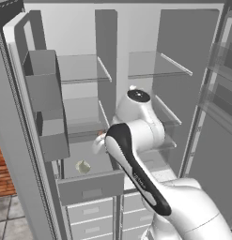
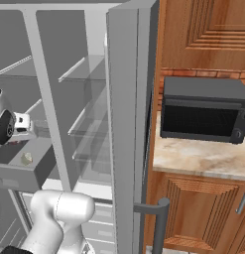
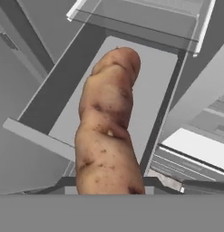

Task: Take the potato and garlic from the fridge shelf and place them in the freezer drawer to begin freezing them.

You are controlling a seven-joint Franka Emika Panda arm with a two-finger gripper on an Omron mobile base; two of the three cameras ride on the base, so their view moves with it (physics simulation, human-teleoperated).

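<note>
Orange-brown potato (image 3: 109, 131) pinched in hand (image 3: 111, 192) over freezer drawer (image 1: 91, 186) (garlic (image 1: 82, 166) inside).

so the small knobbly off-white garlic bulb (image 1: 82, 166) sits inside the wide shallow grey freezer drawer (image 1: 90, 187), pulled out below the glass fridge shelves (image 1: 84, 70). The oblong brown potato (image 3: 109, 131) hangs above that drawer. Black microwave (image 2: 203, 109) on the counter (image 2: 198, 158) to the right.

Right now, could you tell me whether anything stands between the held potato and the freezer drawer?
Nothing visible does. The potato hangs in the fingers over the open freezer drawer; the garlic already lies inside, off to one side.
</note>
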